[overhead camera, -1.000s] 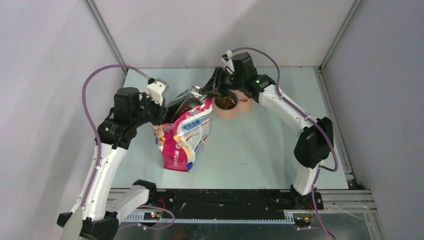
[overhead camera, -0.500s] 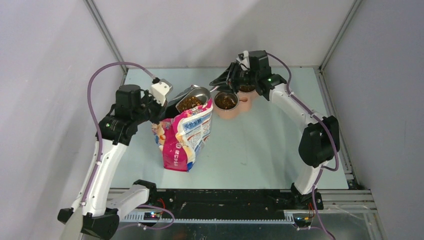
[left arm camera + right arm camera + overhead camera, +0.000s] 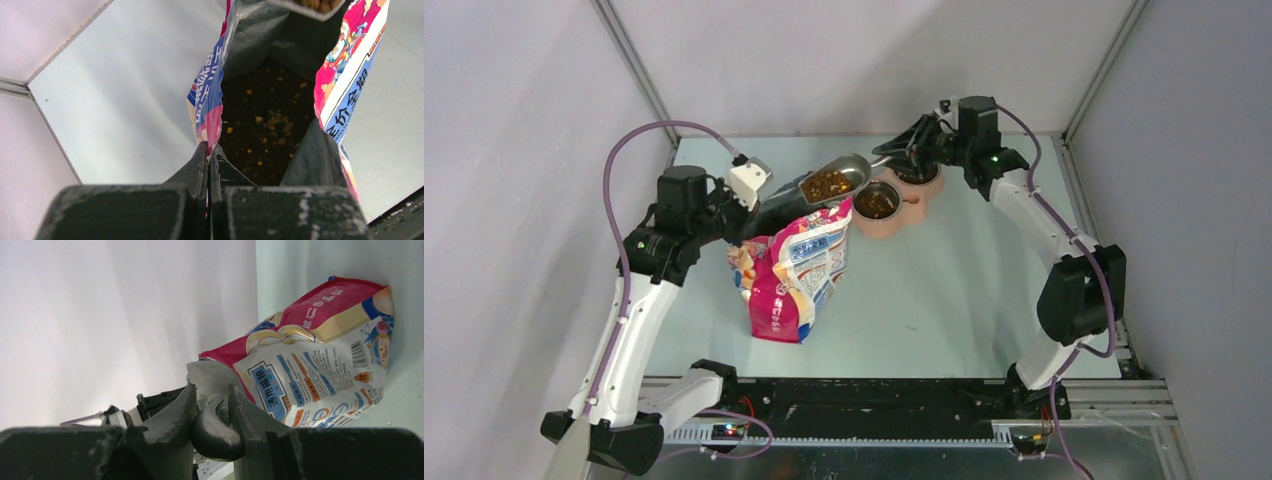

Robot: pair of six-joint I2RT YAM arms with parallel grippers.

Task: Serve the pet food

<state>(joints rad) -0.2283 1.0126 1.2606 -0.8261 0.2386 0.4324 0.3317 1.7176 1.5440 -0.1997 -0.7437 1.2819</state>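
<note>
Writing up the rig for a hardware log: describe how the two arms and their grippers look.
Both the left arm and right arm have white tubular links, bulky black joint housings, a small green light and a purple cable looping along them. The left gripper and right gripper have scuffed matte-black fingers.

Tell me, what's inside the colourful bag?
Small brown pet food pieces lie at the bottom of the bag, between its shiny walls. The scoop covers the far part of the opening, so what lies under it is hidden.
</note>
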